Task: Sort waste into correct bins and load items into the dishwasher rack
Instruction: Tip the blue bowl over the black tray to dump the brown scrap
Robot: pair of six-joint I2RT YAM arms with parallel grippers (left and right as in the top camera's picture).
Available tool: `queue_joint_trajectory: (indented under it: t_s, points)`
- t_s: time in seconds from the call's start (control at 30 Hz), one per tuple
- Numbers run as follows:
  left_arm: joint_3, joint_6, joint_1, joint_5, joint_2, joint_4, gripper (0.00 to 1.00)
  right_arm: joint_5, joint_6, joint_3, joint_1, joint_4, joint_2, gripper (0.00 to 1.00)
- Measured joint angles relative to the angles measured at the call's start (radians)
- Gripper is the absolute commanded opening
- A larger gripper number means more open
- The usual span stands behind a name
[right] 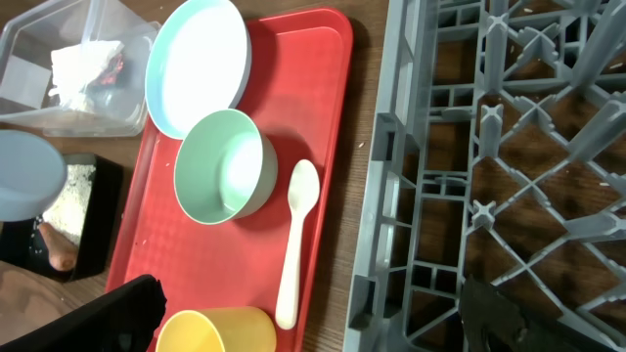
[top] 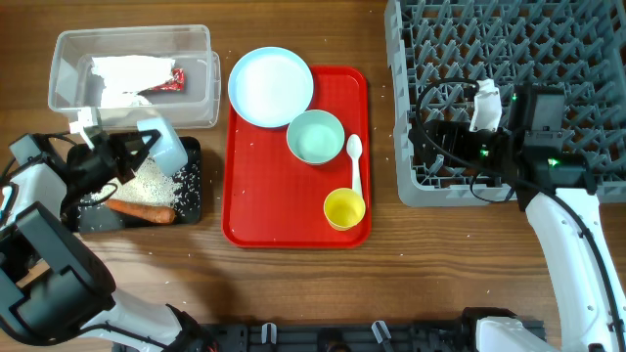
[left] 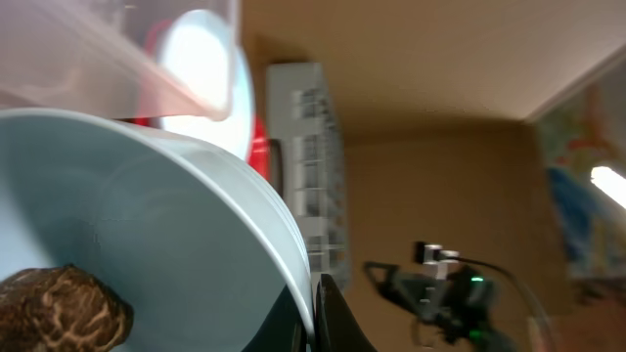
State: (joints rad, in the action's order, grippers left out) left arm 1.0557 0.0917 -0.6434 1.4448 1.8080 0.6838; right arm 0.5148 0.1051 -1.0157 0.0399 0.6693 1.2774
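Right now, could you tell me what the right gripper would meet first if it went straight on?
Most likely the grey rack beside the red tray; the open right gripper is over its left side. Depth is unclear, so it may hit the tray instead.

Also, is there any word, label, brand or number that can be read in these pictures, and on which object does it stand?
No text can be read in any view.
Red wrapper in the clear tub: any print is too small to read.
Wall poster: colourful but blurred, unreadable.
Red tray and grey rack: no marks show.
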Motion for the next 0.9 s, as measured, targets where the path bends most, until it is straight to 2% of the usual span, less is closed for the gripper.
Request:
queue_joint_trajectory:
  t_s: [0.17,0.47,0.6,0.73,0.9]
  points:
    - [0.000,-0.019,-0.052,0.077,0.000,0.020,0.04,0.000,0.000,0.000,0.000,0.000,0.000,1.00]
    - [0.000,-0.035,-0.209,0.098,0.000,0.056,0.04,0.000,0.000,0.000,0.000,0.000,0.000,1.00]
    - [0.002,-0.116,-0.275,0.099,0.000,-0.003,0.04,0.000,0.000,0.000,0.000,0.001,0.000,1.00]
    - [0.006,-0.238,-0.294,0.099,0.001,0.127,0.04,0.000,0.000,0.000,0.000,0.002,0.000,1.00]
    - [0.006,-0.290,-0.293,0.095,0.002,0.074,0.04,0.000,0.000,0.000,0.000,0.003,0.000,1.00]
